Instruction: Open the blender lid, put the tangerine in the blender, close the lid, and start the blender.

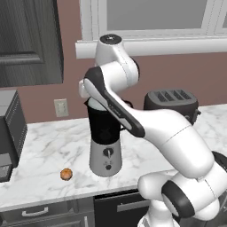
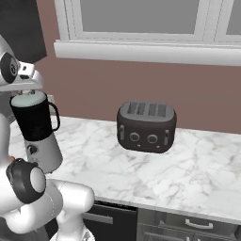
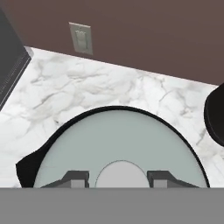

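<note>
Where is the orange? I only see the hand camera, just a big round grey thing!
Observer: The tangerine lies on the counter, in front of the blender and off to its left in the left base view.
Operator: Is the grey thing the lid?
Observer: Yes, the blender lid sits on top of the black jar, seen from the right base view.
Operator: What's the black blob on my right?
Observer: That is a dark four-slot toaster, standing on the counter apart from the blender.
</note>
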You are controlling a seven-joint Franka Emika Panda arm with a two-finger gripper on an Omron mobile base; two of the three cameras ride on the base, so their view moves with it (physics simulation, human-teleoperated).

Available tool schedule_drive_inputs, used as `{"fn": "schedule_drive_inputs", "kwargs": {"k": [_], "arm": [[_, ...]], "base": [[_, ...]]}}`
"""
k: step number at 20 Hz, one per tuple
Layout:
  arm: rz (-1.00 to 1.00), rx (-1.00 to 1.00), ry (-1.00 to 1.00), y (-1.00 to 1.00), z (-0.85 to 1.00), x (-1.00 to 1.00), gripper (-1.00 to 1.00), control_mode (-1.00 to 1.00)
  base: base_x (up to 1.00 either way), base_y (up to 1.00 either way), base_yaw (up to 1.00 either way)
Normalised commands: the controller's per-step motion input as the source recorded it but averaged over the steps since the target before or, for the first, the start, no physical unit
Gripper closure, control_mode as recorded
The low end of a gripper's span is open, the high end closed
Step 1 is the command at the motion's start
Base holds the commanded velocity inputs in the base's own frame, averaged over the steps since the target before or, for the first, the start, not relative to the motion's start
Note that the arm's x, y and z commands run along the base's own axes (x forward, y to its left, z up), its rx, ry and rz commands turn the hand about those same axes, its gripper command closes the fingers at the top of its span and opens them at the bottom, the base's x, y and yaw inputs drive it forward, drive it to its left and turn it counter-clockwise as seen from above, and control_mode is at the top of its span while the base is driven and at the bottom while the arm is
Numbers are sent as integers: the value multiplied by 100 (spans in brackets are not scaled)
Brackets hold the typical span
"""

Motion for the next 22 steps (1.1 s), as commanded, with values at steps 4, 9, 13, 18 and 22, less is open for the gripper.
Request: {"fn": "schedule_drive_inputs", "kwargs": {"k": [4, 9, 13, 18, 22], "arm": [[0, 1, -10, 0, 0, -24, 100, -100], [0, 0, -19, 0, 60, -8, 100, -100], [0, 0, -27, -1, 98, -5, 100, -100], [-4, 0, -16, -24, 79, -34, 100, -100], [-10, 2, -7, -81, 0, -66, 100, -100]], "base": [[0, 0, 0], [0, 0, 0], [0, 0, 0], [0, 0, 0], [0, 0, 0]]}}
